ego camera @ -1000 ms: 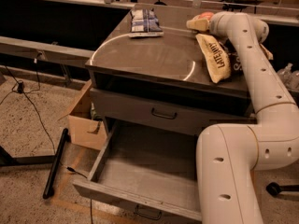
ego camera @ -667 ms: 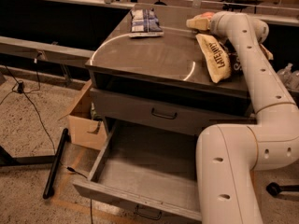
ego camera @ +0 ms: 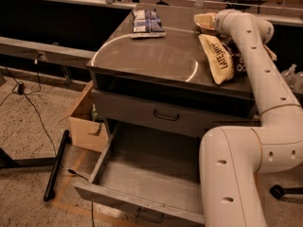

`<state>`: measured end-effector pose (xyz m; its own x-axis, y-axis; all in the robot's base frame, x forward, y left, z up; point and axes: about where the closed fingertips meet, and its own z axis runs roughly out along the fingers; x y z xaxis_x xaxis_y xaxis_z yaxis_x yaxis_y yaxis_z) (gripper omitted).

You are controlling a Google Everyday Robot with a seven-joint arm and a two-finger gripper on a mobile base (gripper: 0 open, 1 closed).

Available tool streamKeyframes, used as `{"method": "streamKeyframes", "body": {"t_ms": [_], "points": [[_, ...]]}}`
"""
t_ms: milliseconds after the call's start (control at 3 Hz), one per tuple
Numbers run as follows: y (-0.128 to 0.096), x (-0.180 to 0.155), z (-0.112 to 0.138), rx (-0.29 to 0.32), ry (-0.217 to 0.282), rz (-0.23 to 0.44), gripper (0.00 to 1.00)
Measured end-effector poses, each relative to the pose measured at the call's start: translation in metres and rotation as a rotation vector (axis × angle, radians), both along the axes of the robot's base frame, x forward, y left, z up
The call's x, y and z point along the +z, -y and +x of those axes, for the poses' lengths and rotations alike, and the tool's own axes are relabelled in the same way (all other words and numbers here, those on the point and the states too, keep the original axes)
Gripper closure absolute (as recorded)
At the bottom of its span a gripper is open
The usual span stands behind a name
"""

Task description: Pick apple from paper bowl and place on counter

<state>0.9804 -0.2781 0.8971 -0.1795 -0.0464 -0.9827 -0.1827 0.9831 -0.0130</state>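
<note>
The paper bowl [ego camera: 203, 21] is a cream shallow bowl at the far right of the counter [ego camera: 151, 56], partly covered by my arm. The apple is hidden. My white arm [ego camera: 251, 56] rises from the lower right and bends over the counter's back right corner. Its end link sits right at the bowl. The gripper is hidden behind that end link, by the bowl.
A yellow chip bag [ego camera: 217, 58] lies on the counter beside the arm, with a dark bag [ego camera: 239, 64] partly under it. A blue-and-white packet [ego camera: 147, 21] lies at the back. The bottom drawer [ego camera: 142, 178] stands open. A cardboard box [ego camera: 85, 126] sits at the left on the floor.
</note>
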Motion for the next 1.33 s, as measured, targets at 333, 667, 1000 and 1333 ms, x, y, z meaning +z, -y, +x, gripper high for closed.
{"method": "streamKeyframes", "body": {"t_ms": [333,667,1000,1333], "points": [[-0.001,-0.001,0.0,0.002,-0.002,0.002,0.17],[-0.005,-0.003,0.003,0.006,0.002,0.004,0.3],[-0.006,-0.013,0.005,0.001,-0.015,0.0,0.36],[-0.005,-0.016,0.005,-0.002,-0.02,-0.005,0.35]]}}
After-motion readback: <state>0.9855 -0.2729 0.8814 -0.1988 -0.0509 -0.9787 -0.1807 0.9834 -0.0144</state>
